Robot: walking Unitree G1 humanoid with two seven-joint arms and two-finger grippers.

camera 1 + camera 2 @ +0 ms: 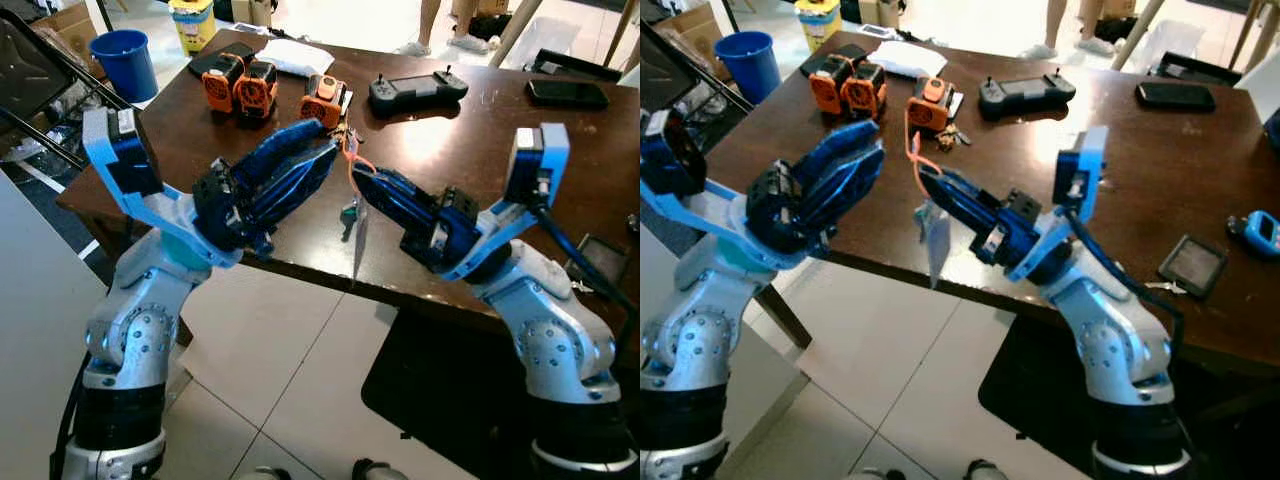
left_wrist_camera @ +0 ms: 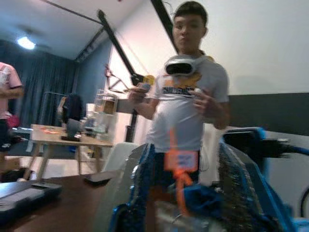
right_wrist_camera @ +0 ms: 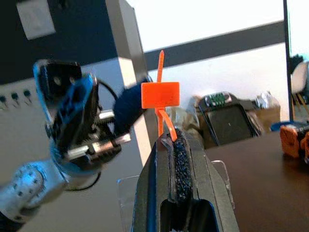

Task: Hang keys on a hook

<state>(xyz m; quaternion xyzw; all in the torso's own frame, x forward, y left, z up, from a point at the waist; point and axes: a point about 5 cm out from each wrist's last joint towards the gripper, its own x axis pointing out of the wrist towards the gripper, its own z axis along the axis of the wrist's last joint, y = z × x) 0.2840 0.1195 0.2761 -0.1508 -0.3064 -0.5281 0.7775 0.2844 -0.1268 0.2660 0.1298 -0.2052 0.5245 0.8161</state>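
Keys (image 1: 349, 215): hanging from orange tag (image 3: 160, 95), partly hidden behind right gripper (image 1: 357, 176), pinched closed on tag strap. Tag writing unreadable. Left gripper (image 1: 325, 140): fingers apart, empty.

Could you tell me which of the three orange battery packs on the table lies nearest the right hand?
The lone orange pack, set apart from the pair lying side by side further left, is nearest the right hand.
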